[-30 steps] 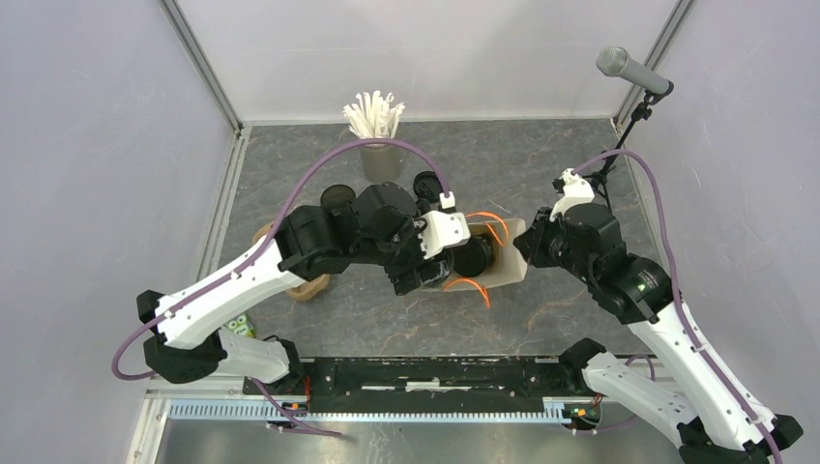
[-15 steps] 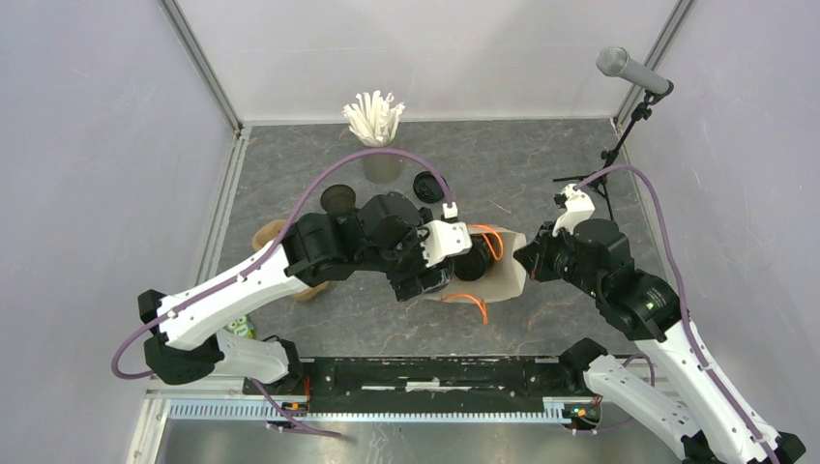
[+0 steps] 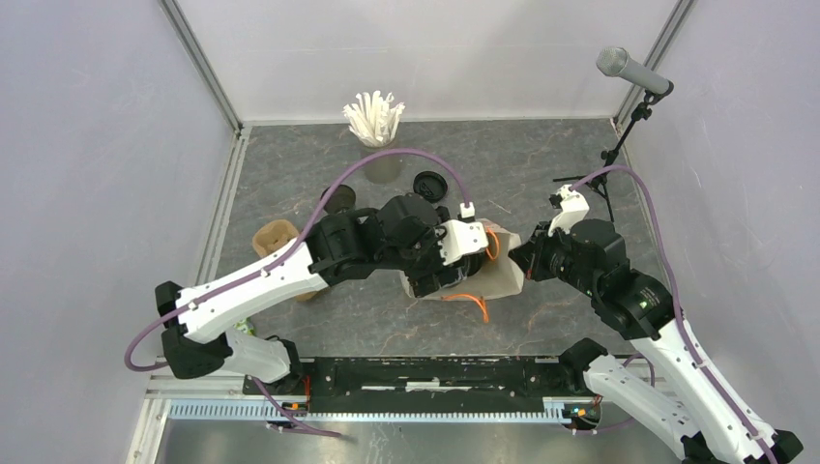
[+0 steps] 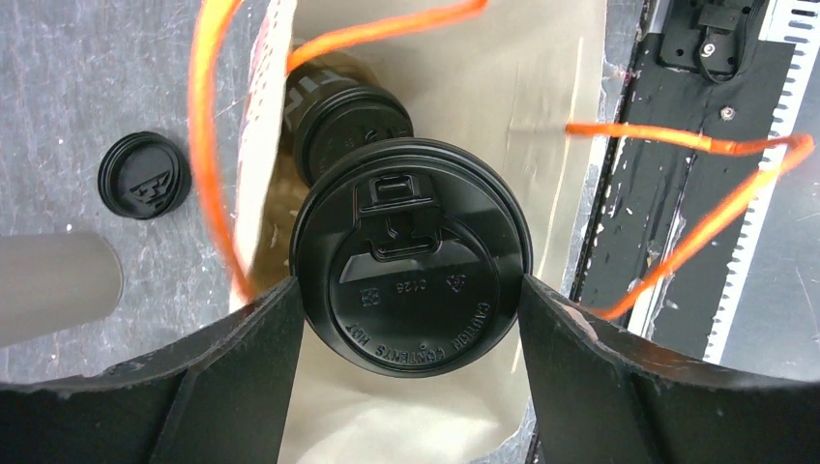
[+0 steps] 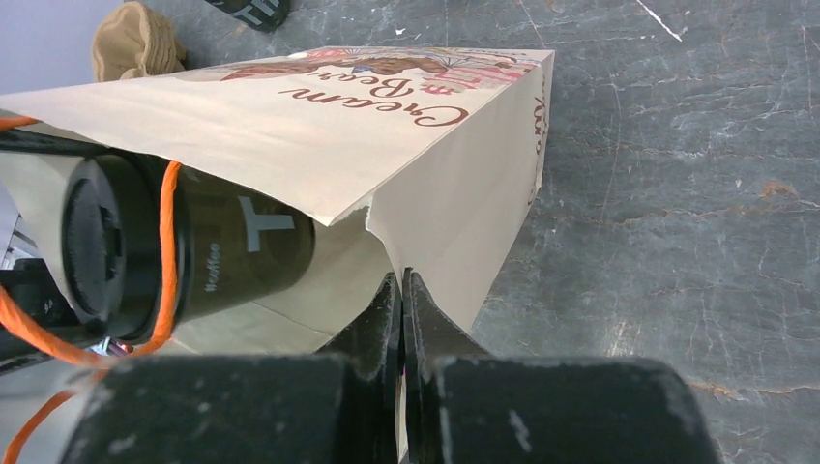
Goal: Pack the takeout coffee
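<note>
Left wrist view: paper bag [image 4: 541,116] gaping open on table, second lidded cup [image 4: 348,121] sitting inside. Left gripper [image 4: 408,290] grasping lidded cup [image 4: 416,242] at bag mouth, fingers pressing both sides. Right gripper [image 5: 401,290] pinching bag rim, clenched. Loose lid [image 4: 145,176] lying beside bag.

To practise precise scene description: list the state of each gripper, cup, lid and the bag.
left gripper: shut on held cup.
right gripper: shut on paper bag, at its rim.
held cup: lidded, at the bag's mouth.
second cup: lidded, inside the bag.
loose lid: lying on the table.
paper bag: open.
</note>
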